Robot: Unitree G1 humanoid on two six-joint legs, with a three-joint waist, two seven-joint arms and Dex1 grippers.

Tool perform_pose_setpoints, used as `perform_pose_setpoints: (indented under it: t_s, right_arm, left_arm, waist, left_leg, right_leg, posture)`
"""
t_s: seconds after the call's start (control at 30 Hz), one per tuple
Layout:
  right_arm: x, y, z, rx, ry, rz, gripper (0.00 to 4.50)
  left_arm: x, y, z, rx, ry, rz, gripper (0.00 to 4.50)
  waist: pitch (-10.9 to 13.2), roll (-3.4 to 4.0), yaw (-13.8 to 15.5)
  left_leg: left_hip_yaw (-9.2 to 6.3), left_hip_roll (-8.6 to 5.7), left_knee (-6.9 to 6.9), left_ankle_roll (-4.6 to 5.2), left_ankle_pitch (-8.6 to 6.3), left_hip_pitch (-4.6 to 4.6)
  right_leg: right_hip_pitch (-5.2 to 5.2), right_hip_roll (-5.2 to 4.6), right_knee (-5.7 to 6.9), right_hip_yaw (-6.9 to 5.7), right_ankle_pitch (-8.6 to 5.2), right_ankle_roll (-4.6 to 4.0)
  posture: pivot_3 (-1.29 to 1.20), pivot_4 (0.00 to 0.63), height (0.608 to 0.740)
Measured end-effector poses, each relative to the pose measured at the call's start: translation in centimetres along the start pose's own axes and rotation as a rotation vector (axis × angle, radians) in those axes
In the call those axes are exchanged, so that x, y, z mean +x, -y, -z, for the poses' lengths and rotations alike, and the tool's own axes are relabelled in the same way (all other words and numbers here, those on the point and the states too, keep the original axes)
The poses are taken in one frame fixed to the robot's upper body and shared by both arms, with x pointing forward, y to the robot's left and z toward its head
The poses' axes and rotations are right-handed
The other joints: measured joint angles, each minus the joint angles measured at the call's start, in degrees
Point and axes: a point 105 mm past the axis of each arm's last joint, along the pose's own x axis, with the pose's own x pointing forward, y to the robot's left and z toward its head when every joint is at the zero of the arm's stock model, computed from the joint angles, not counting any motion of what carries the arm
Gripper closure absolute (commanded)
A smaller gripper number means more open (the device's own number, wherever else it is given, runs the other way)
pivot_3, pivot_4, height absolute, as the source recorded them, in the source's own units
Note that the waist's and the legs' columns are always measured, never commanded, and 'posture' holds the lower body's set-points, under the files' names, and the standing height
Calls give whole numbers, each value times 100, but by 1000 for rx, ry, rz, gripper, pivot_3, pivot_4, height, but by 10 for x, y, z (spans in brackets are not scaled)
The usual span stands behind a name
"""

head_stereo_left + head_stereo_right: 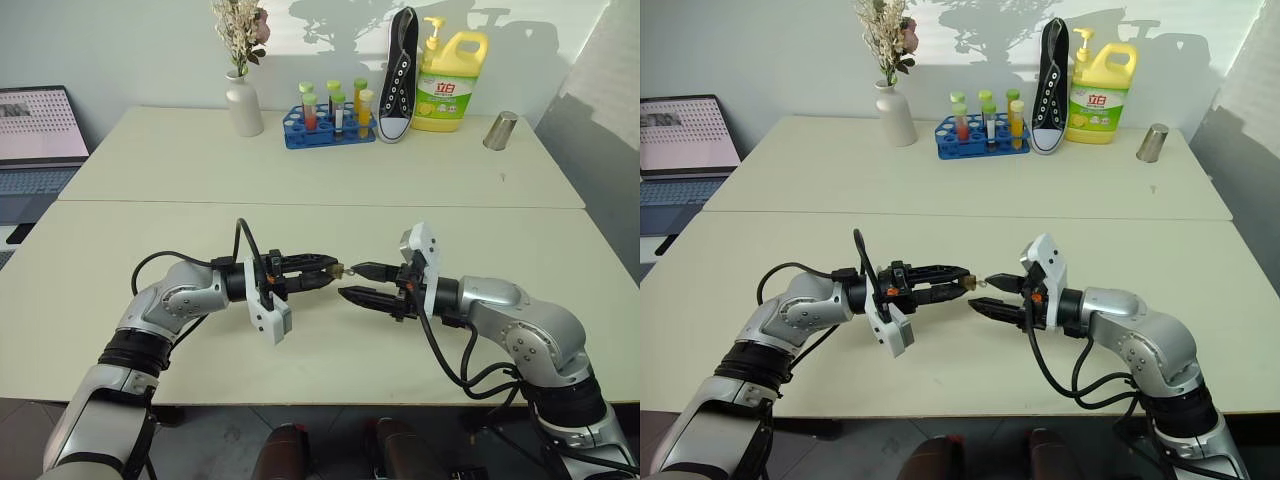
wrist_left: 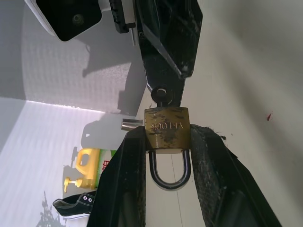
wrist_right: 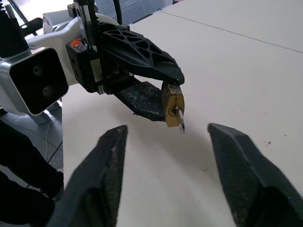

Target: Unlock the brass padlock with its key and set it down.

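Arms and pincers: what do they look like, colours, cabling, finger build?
Both arms have silver-grey metallic shells with black joint bands. Each wrist carries a white block-shaped camera housing; loose black cables loop beside the forearms. The left pincer and right pincer each have two black fingers with triangular lattice cut-outs on the outer side and rough, scuffed inner pads. An orange mark sits near each finger base.

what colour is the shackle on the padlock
Silvery grey, on the brass padlock; the shackle shows best in the left wrist view.

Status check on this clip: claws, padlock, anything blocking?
Left claw shut on brass padlock, key inserted. Right claw open, facing key. Nothing between them.
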Motion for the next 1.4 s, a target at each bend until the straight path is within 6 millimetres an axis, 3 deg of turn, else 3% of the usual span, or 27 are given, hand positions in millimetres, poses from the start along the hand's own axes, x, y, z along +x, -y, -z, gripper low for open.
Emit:
perform_pose_setpoints:
  t_s: [0.13, 0.17, 0.63, 1.4]
  right_arm:
    - [0, 1, 0, 10, 3, -1, 4366]
    - [-1, 2, 0, 16, 3, 4, 4500]
    - [-4, 4, -1, 110, 6, -42, 4500]
    - [0, 13, -2, 606, -106, -74, 4500]
  left_arm:
    - [-1, 0, -1, 0, -1, -6, 3545]
    - [0, 0, -1, 0, 1, -6, 3545]
    - [1, 0, -5, 8, 9, -2, 3545]
    - [-2, 5, -3, 37, -20, 11, 3545]
  waist:
    - [0, 0, 0]
    - [0, 0, 0]
    - [0, 0, 0]
    - [0, 1, -9]
  left_leg:
    - [0, 0, 0, 0, 0, 0]
    - [0, 0, 0, 0, 0, 0]
    - [0, 0, 0, 0, 0, 0]
    - [0, 3, -4, 0, 0, -4]
  right_leg:
    - [0, 0, 0, 0, 0, 0]
    - [0, 0, 0, 0, 0, 0]
    - [0, 0, 0, 0, 0, 0]
    - [-3, -5, 1, 4, 1, -1]
  posture:
    - [0, 150, 740]
    - [0, 150, 740]
    - [0, 150, 740]
    - [0, 150, 740]
